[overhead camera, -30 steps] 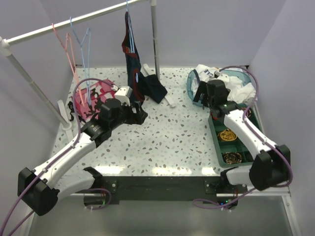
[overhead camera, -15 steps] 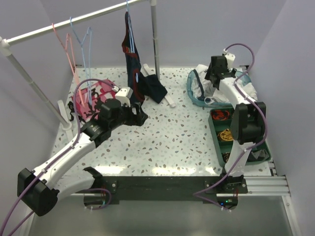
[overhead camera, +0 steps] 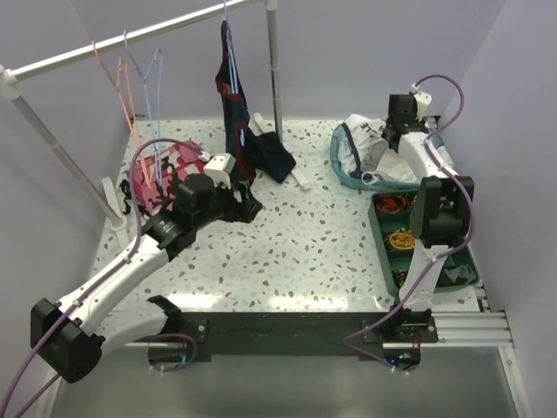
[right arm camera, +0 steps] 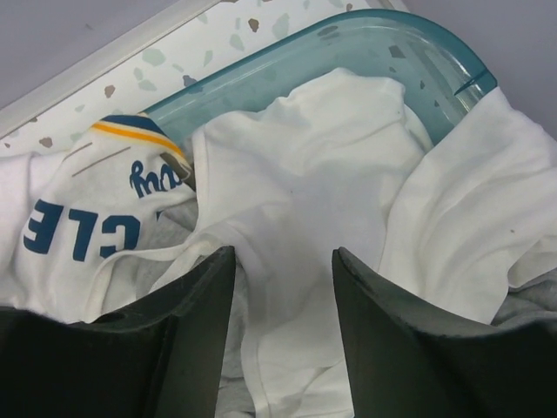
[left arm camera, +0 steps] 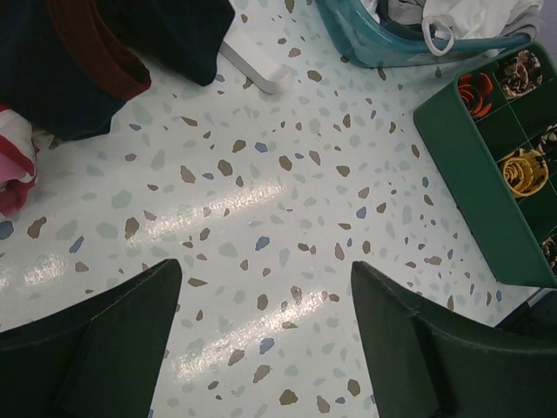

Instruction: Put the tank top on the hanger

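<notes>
The white tank top (right arm camera: 305, 165) lies crumpled in a teal basket (right arm camera: 348, 39) at the back right, among other white clothes; it also shows in the top view (overhead camera: 376, 158). My right gripper (right arm camera: 283, 257) is closing just over it, one finger on each side of a fold of its fabric, and reaches over the basket in the top view (overhead camera: 393, 132). The light-blue hanger (overhead camera: 148, 78) hangs on the rail at the back left. My left gripper (left arm camera: 265, 270) is open and empty above bare table, left of centre in the top view (overhead camera: 248, 207).
A pink hanger (overhead camera: 117, 83) hangs beside the blue one. A navy garment (overhead camera: 231, 87) hangs from the rail, more of it on the table (left arm camera: 78, 61). A pink camouflage garment (overhead camera: 161, 174) lies at the left. A green compartment tray (overhead camera: 383, 244) sits in front of the basket. A printed white shirt (right arm camera: 78, 218) also lies in the basket.
My right arm has swung from over the green tray to the back, over the basket, and come down toward the white clothes. The left arm has not moved.
</notes>
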`<state>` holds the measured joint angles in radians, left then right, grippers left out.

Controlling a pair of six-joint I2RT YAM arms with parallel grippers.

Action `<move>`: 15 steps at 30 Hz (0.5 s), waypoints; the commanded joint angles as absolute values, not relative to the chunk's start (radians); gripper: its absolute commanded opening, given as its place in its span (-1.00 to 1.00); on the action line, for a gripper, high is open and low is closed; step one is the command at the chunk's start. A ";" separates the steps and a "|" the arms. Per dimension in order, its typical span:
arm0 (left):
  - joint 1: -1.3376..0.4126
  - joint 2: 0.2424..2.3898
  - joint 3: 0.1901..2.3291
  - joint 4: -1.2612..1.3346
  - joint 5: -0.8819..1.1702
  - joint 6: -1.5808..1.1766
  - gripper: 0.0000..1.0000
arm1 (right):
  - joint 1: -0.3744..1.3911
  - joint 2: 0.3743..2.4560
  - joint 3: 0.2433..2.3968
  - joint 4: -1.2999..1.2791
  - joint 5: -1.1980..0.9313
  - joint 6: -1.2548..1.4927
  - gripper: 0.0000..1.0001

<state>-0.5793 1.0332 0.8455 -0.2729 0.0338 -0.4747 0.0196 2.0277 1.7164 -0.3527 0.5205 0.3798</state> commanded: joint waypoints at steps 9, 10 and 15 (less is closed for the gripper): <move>-0.584 1.023 0.881 -0.261 0.043 -0.463 0.68 | 0.025 1.942 1.686 -0.337 0.508 0.373 -0.72; -0.584 1.020 0.879 -0.262 0.043 -0.465 0.68 | 0.025 1.933 1.687 -0.342 0.508 0.371 -0.85; -0.583 1.009 0.877 -0.265 0.035 -0.465 0.68 | 0.026 1.827 1.706 -0.367 0.525 0.356 -1.00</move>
